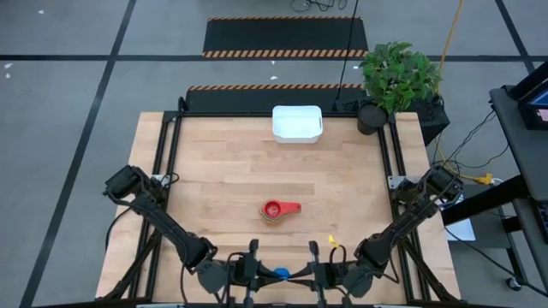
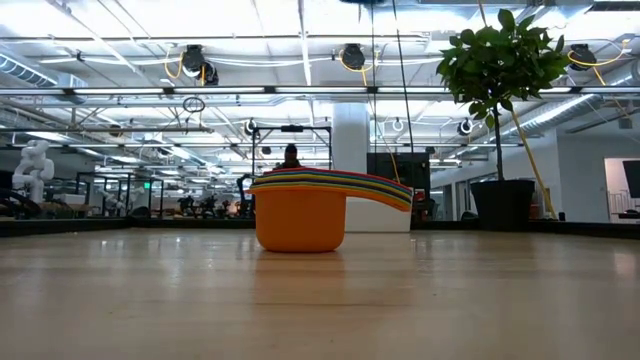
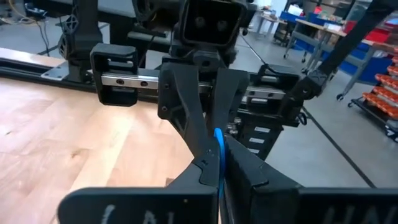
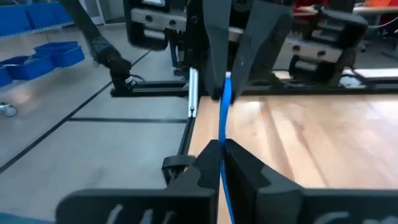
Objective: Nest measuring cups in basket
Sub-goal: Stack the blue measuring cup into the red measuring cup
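One nested stack of coloured plastic measuring cups (image 1: 276, 210) mid-table, outside white rectangular plastic basket (image 1: 297, 123); left gripper (image 3: 217, 169) and right gripper (image 4: 222, 155) both clenched on blue cup handle (image 1: 281, 275), not yet stacked.

Nested measuring cups (image 1: 274, 210) mid-table; white basket (image 1: 297, 123) at far edge.

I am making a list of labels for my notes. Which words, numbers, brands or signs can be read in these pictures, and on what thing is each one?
No text can be read in any view.
Pale marks on the dark bar at the near edge of the left wrist view: too blurred to read.
Stack of measuring cups: no print shows.
White basket: no label shows.
Black and orange striped strips on the floor: a warning pattern only, no words.
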Controlling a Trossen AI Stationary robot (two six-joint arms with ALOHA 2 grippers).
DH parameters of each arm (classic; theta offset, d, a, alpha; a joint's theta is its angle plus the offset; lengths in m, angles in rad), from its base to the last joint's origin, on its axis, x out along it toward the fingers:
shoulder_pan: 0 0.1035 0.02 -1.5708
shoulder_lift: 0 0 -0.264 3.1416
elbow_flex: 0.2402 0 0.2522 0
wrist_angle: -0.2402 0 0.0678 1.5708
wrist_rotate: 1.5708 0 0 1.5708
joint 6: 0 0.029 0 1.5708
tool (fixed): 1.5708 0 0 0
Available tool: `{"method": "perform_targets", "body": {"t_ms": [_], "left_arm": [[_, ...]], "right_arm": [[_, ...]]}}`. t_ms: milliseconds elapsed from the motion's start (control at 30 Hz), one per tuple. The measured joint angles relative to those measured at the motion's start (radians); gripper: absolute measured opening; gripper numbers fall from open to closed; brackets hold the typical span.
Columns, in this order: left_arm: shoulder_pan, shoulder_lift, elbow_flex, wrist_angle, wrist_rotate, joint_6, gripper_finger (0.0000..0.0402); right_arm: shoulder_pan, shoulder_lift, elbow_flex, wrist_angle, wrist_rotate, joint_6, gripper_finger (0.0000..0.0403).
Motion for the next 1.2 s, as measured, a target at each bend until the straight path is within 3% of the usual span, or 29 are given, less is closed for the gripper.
{"method": "perform_targets", "body": {"t_ms": [467, 600, 867, 1033, 1200], "left_arm": [[0.022, -0.002, 0.000, 0.010, 0.004, 0.062, 0.0005], [0.053, -0.002, 0.000, 0.008, 0.043, 0.072, 0.0009], [0.116, -0.002, 0.000, 0.007, 0.115, 0.108, 0.0009], [0.153, -0.012, 0.000, -0.005, 0.169, 0.130, 0.0007], [0.172, -0.078, 0.000, -0.140, 0.185, 0.150, 0.0010]], "right_arm": [[0.001, 0.000, -0.002, 0.005, 0.021, -0.014, 0.0006], [0.000, 0.000, -0.002, 0.007, 0.086, -0.064, 0.0041], [-0.023, 0.000, -0.002, 0.013, 0.089, -0.125, 0.0132], [-0.036, -0.009, -0.002, 0.037, 0.082, -0.160, 0.0135], [-0.037, -0.114, -0.002, -0.103, 0.041, -0.073, 0.0134]]}}
